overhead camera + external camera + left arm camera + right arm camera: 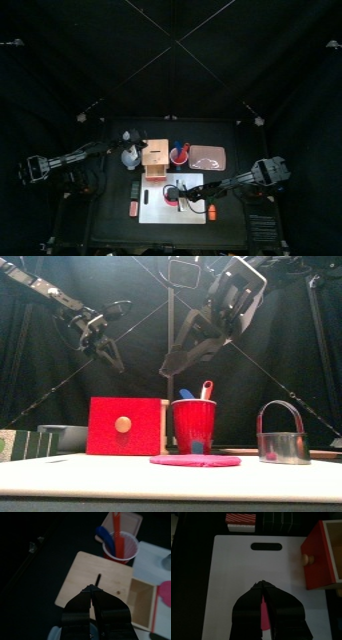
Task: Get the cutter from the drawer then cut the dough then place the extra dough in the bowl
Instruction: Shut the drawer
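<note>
left gripper point(91, 587): we see its jaws pressed together, holding nothing; it hangs in the air above the top of the wooden box point(83, 567), near the slot.
right gripper point(262, 583): we see the jaws all but closed, with only a thin pink line showing in the slit between them. it hangs well above the white cutting board point(238, 567) and grips nothing.
cutter point(282, 442): it is out of the box and stands upright with its wire handle raised. in the front view it sits to the right of the dough, near it but apart.
dough point(195, 460): a flat pink disc lying on the board in front of the red cup; we see no cut in it.
drawer point(312, 559): pulled out, its red front and round knob facing the board. the little of its pale inside that we can see looks bare.
red cup point(194, 424): upright beside the box, with a blue and a red toy knife standing in it.
bowl point(128, 158): blue-grey, on the table on the left side of the box; we cannot make out its inside.
pink tray point(207, 158): flat on the table behind the board, to the right of the cup.
sushi roll point(278, 519): dark blocks lying just off the end of the board that has the grip hole.
</note>
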Controlling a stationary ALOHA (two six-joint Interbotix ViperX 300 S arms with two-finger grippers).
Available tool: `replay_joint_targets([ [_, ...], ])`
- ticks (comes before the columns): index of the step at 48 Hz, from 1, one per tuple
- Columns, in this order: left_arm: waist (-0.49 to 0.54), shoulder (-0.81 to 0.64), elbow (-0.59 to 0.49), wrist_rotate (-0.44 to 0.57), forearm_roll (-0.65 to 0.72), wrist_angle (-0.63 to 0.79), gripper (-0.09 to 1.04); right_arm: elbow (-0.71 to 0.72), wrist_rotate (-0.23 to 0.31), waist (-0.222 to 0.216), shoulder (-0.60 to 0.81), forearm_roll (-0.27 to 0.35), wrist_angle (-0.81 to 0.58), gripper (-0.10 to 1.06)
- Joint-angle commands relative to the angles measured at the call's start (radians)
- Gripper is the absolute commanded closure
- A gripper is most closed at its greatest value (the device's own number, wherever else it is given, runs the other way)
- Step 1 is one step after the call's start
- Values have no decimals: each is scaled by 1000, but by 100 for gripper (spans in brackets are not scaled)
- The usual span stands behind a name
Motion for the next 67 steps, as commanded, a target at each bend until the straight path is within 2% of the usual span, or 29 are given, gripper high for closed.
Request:
replay_joint_targets([
  [1,14,123,-117,38,54,78,57,-46,-9,-6,14,-21,-18,79],
  [11,26,307,-261,110,52,195,57,-101,-12,-37,97,-38,-17,79],
  [24,31,402,-365,146,77,225,57,-172,-14,-83,189,-43,-15,79],
  [40,41,371,-396,149,141,255,57,-187,-14,-104,198,-43,-15,79],
  [53,60,443,-400,152,152,259,57,-193,-14,-124,204,-43,-15,79],
  [67,58,454,-396,152,152,259,57,-204,-14,-150,222,-43,-15,79],
])
